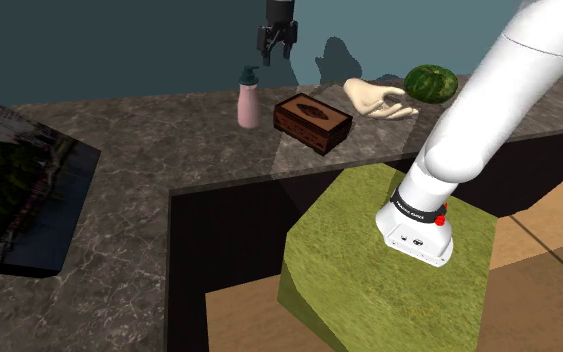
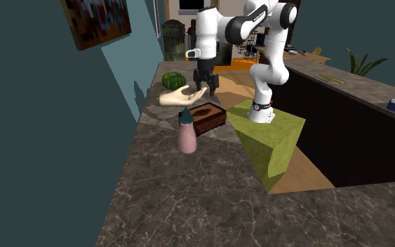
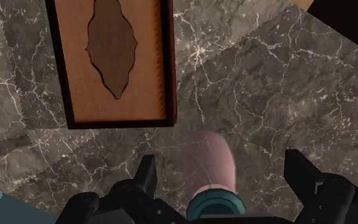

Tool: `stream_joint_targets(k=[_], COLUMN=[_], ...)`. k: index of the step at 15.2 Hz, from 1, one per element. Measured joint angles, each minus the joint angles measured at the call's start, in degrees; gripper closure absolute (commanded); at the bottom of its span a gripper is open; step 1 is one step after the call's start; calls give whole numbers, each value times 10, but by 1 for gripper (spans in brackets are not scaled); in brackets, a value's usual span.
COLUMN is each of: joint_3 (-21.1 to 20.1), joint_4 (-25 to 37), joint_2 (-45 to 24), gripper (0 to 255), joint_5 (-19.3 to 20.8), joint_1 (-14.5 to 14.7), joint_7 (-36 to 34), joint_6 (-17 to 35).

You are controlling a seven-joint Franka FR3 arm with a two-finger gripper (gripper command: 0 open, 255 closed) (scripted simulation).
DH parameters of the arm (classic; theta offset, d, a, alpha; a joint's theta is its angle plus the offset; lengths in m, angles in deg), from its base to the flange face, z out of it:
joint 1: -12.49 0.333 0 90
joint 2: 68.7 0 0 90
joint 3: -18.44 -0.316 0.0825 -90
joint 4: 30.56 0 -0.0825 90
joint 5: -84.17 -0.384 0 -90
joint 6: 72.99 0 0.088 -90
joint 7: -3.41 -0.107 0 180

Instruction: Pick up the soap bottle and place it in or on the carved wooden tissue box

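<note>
Dark stone counter [image 1: 149, 180]: bottle [image 1: 249, 100], box [image 1: 312, 123], watermelon [image 1: 430, 83]

White arm [image 1: 509, 90] extends toward one o'clock in the shoulder view; all-black two-finger tool [image 1: 277, 42] points down, fingers apart.

A watermelon [image 1: 431, 82] is sitting on the veined dark counter [image 1: 139, 150] beside a pale hand model [image 1: 374, 98]. A picture [image 2: 97, 19] is hanging on the teal wall [image 2: 41, 140].

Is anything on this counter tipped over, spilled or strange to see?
Nothing is tipped or spilled: the pink soap bottle stands upright beside the carved tissue box. The one odd item is a pale model hand lying next to a watermelon.
</note>
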Motion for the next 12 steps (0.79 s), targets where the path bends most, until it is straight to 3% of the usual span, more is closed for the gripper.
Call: stream_joint_targets(k=[8, 12], joint_3=[3, 3], joint_4=[199, 203], joint_2=[-185, -210], gripper=[0, 0], joint_5=[-34, -39], joint_1=[-8, -10], joint_7=[6, 8], joint_6=[-16, 4])
